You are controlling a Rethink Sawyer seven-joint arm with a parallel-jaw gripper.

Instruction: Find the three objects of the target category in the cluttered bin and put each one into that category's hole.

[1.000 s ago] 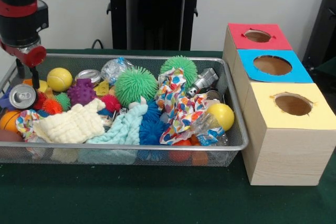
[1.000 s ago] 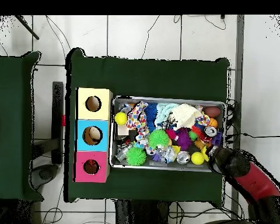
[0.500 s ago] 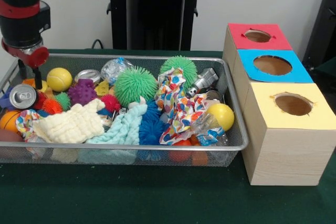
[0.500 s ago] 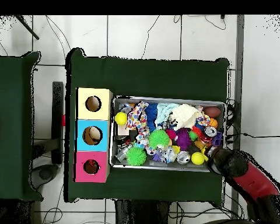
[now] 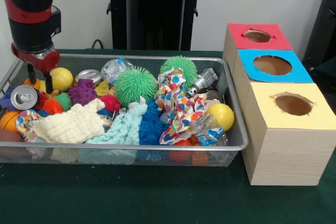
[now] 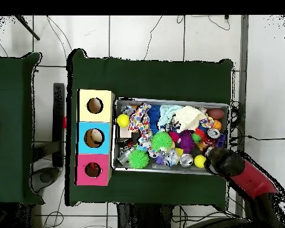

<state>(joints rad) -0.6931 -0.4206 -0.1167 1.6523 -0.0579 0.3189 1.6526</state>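
At the left end of the wire mesh bin (image 5: 157, 148), front view: gripper (image 5: 40, 80) set low over the clutter, fingers (image 5: 48, 81) spread, nothing held. Just behind it, a yellow tennis ball (image 5: 60, 78); just in front, a drinks can (image 5: 22, 97) lying on its side.

Target category not readable from the views; candidates spread through the bin, none in the gripper.

Procedure, as judged:
- Pick one clearly exposed item before descending. Avoid half-buried ones.
- Centre the fingers on the item's widest part. Close only once both tips are past its middle.
- Keep clear of the mesh wall beside the fingers.
- Lift straight up, then carry across to the matching opening: red hole (image 5: 257, 35), blue hole (image 5: 272, 65) or yellow hole (image 5: 293, 104).

Handling notes:
- Tennis ball: fuzzy, round, likely to roll or squirt out.
- Can: thin metal, slippery, likely to dent.
- Purple knobbed ball (image 5: 81, 92) and green spiky ball (image 5: 135, 85): soft, compliant, good grip.
- Cream cloth (image 5: 71, 124): limp, waffled, prone to snag and drag neighbours.
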